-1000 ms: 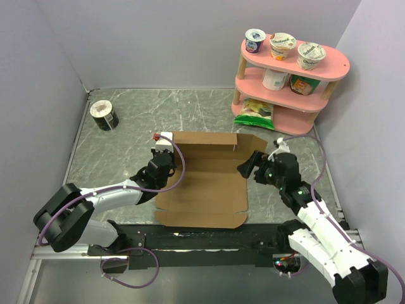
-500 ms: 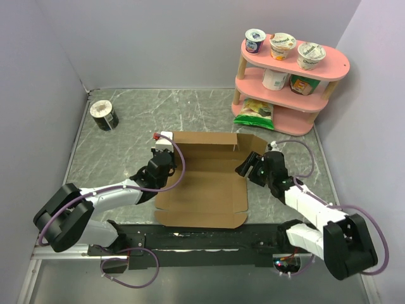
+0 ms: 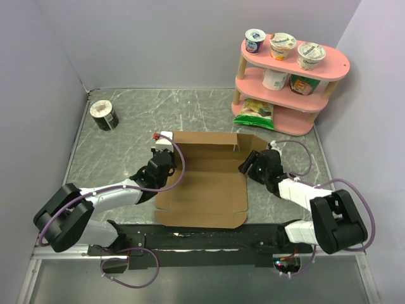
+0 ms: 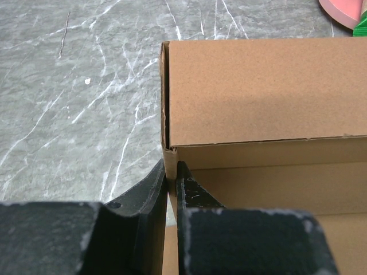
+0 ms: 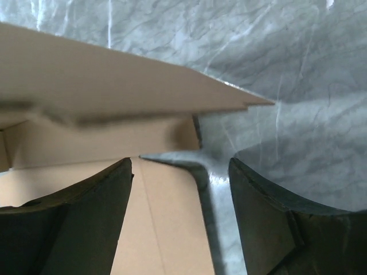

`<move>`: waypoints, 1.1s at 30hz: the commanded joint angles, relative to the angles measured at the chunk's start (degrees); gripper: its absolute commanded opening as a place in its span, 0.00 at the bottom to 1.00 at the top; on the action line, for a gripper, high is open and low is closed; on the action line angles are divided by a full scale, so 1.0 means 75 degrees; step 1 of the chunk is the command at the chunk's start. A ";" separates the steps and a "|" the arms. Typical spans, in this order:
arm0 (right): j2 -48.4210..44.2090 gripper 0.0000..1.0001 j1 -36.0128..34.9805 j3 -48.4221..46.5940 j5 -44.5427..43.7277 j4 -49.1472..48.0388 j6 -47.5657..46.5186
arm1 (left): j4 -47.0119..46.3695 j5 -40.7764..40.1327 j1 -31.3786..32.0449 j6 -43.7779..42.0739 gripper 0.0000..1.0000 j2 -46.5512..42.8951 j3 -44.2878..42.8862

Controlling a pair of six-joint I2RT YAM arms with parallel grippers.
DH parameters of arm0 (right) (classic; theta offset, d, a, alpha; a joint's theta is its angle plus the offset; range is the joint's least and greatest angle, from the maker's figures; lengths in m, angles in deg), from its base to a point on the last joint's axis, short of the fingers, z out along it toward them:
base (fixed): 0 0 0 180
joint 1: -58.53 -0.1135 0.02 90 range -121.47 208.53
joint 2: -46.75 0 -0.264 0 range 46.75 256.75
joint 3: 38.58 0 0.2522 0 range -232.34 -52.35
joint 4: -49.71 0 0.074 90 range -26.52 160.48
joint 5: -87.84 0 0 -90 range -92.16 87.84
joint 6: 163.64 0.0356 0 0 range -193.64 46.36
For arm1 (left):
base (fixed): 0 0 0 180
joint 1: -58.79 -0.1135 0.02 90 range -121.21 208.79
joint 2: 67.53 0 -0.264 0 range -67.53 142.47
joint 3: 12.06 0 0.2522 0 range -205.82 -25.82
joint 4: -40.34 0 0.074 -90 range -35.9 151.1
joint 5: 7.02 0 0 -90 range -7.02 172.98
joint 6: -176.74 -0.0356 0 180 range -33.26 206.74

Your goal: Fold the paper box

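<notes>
We log one box (image 3: 202, 190), open side up mid-table (image 3: 126, 123), raised far wall running left-right, and two grippers: left gripper (image 4: 171, 172) pinching its left edge, right gripper (image 5: 180, 166) spread wide at its right flap.

At the centre of your top view lies a plain brown, unprinted box (image 3: 202, 183). The table (image 3: 126, 130) beneath is grey with white marble veining. Your arms (image 3: 107, 196) are black and white, trailing purple cables (image 3: 181, 166). Upper right, a pink shelf (image 3: 335, 63) carries white cups (image 3: 283, 45) with printed lids, the leftmost one blue, and a green-and-yellow packet (image 3: 255, 113). Upper left sits a black-and-white roll (image 3: 104, 114). The walls (image 3: 158, 44) are pale lilac.
</notes>
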 commanded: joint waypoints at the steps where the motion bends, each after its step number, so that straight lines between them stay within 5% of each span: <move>1: 0.0617 0.75 0.0049 -0.0416 -0.0133 -0.0922 -0.0484 | 0.0611 0.0427 -0.0021 0.0155 0.04 0.0231 -0.0099; 25: 0.1016 0.66 -0.0267 0.0498 0.1449 -0.4767 -0.1621 | 0.0611 0.0510 -0.0044 0.0109 0.04 0.0289 -0.0135; 29: 0.0982 0.67 -0.0396 0.0462 0.1041 -0.4559 -0.1598 | 0.0623 0.0498 -0.0044 0.0120 0.04 0.0336 -0.0158; 33: 0.0689 0.84 -0.0385 0.0241 0.0045 -0.3225 -0.1516 | 0.0623 0.0521 -0.0091 0.0132 0.03 0.0348 -0.0170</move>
